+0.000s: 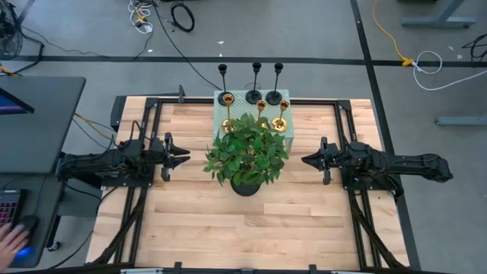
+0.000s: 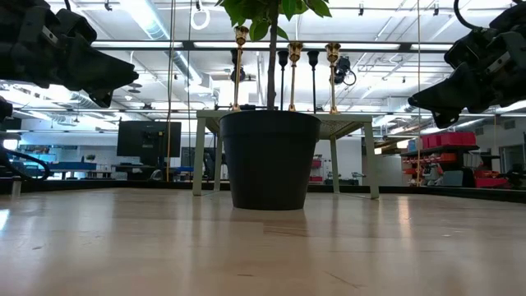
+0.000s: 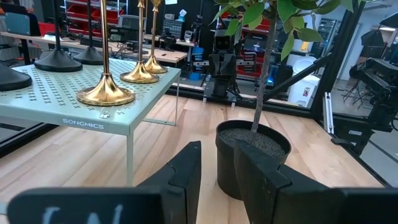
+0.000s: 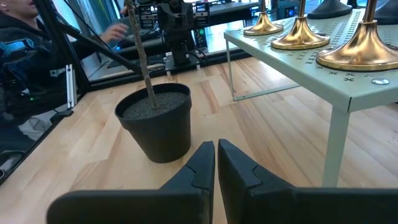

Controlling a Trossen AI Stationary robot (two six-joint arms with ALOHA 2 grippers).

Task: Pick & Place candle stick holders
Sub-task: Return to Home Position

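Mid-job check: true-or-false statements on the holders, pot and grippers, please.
1. All six candle stick holders stand on the shelf. True.
2. A gripper holds a gold holder. False: the left gripper and right gripper are both empty, either side of the plant pot.
3. The black holders stand in the row farther from the pot, the gold holders nearer it. True.
4. The pot stands on the shelf. False: it stands on the table, in front of the shelf.
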